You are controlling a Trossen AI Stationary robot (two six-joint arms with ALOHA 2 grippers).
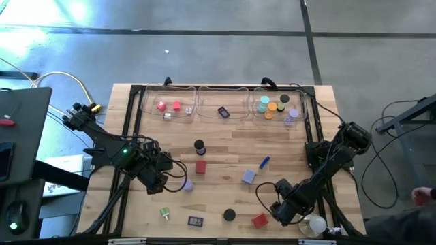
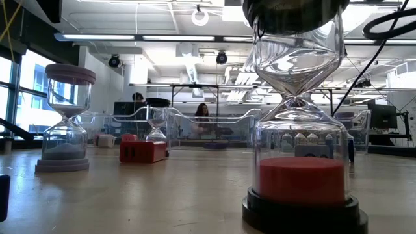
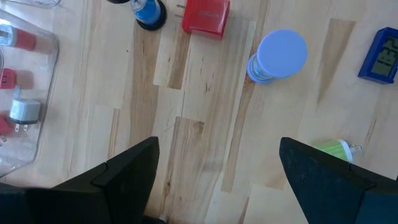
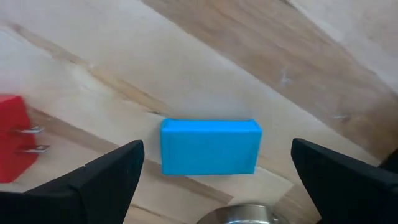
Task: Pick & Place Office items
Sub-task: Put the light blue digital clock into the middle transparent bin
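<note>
Wooden desk (image 1: 225, 146) carrying scattered office items, with three clear trays (image 1: 218, 103) along its far edge as landmark. Left gripper (image 1: 162, 178), fingers spread wide and holding nothing, hovers well in front of the left tray, just beside a lavender-capped hourglass (image 3: 280, 56); a red plug block (image 3: 206, 16) lies between that hourglass and the trays. Right gripper (image 1: 281, 208), fingers spread wide and empty, hovers at the near desk edge, farthest from the right tray, over a small blue block (image 4: 209, 147) lying between its fingers, with a red plug (image 4: 12, 138) beside it.
</note>
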